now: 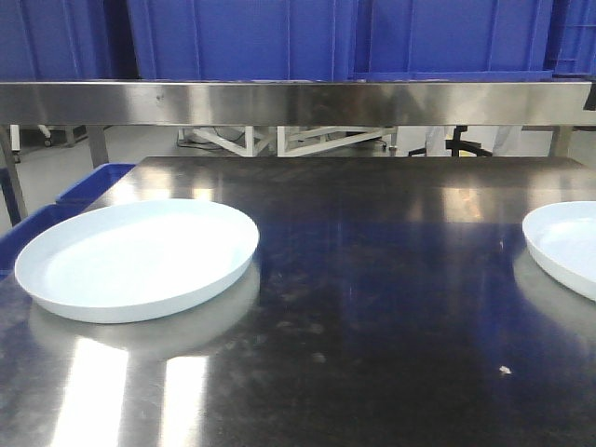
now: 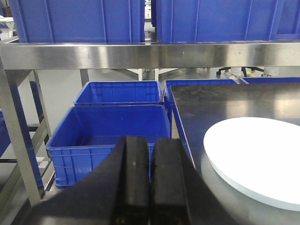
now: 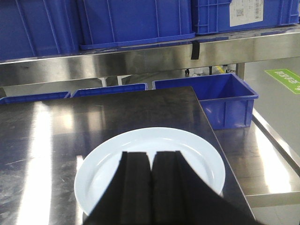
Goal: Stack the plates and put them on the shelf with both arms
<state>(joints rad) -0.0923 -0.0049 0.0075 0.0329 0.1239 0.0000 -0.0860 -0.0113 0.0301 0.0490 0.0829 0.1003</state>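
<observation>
White left plate point(image 1: 140, 256) and right plate point(image 1: 570, 244) are lying well apart on steel table point(image 1: 372, 354), seemingly one per arm | left gripper point(image 2: 143, 183) is hanging pressed closed, empty, beside its plate | right gripper point(image 3: 151, 187) likewise, above its plate.

One white plate point(image 1: 140, 256) lies flat near the left edge of the steel table point(image 1: 372, 307); a second white plate point(image 1: 570, 244) lies at the table's right edge, cut off by the frame; a steel shelf point(image 1: 298, 101) spans above the table's far side, carrying blue crates point(image 1: 279, 37); a blue bin point(image 1: 93, 182) sits beyond the table's left edge.
</observation>
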